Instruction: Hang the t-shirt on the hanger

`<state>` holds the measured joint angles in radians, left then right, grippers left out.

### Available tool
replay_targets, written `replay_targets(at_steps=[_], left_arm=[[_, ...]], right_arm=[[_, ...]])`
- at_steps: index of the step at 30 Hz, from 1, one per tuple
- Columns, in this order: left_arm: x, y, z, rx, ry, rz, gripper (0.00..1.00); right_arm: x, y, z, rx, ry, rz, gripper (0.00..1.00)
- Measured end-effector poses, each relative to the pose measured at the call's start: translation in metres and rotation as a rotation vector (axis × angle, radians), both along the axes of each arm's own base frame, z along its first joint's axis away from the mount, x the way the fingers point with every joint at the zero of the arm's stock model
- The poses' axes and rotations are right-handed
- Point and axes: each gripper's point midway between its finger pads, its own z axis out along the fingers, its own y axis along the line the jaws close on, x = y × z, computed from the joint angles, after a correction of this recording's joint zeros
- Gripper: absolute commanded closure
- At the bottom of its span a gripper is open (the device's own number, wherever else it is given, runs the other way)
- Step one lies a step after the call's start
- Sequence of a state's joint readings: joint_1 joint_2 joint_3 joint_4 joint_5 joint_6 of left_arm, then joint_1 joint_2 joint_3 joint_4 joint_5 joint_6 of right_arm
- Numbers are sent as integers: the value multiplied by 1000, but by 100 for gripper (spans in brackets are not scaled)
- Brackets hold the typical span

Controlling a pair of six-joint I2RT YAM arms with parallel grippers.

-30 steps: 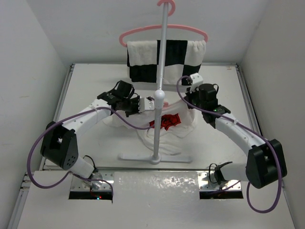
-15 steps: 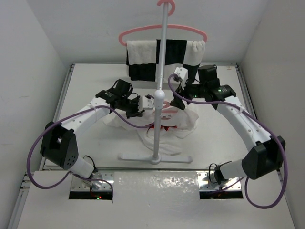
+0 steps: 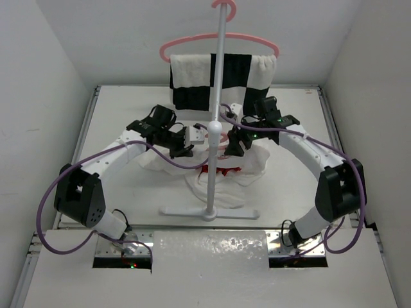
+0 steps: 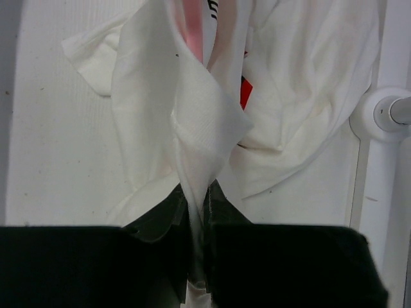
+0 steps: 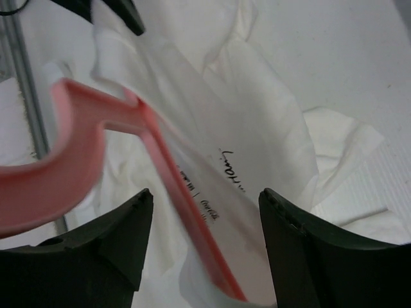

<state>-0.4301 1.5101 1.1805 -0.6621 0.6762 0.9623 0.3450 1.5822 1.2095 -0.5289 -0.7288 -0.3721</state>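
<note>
The white table (image 3: 115,128) fills most of the space in front of me. A metal stand (image 3: 218,83) rises from its middle. Behind the stand's pole hangs a black-and-white checkered cloth (image 3: 192,80) on a pink twin hanger (image 3: 186,43).

The t-shirt (image 3: 250,168) lies bunched on the table around the foot of the pole, between the two arms, with its red print partly showing. The hanger (image 5: 180,192) is pushed into the shirt. Its hook is out in the air, and one arm runs down under the fabric beside the printed neck label.

The left gripper (image 4: 196,205) is pinched tight on a raised fold of the t-shirt; whether the hanger is caught in that pinch, I can't tell. The right gripper (image 5: 205,192) stands wide, one finger on each side of the hanger's arm, gripping nothing.
</note>
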Motion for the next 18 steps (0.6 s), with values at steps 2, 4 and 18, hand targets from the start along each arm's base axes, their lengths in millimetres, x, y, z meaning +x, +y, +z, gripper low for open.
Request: replay_targets(at_steps=[2,4,18], left_arm=[[-1,-1,1,-6,5,-2,100],[-1,-1,1,-9,13,4,100],[31,8,34,-166,59,169,49]], right_arm=[[4,1,-7,2,-7,-29,39],[10,1,-11,3,-21,-54,44],[-2,16,3,82,-24,-15,100]])
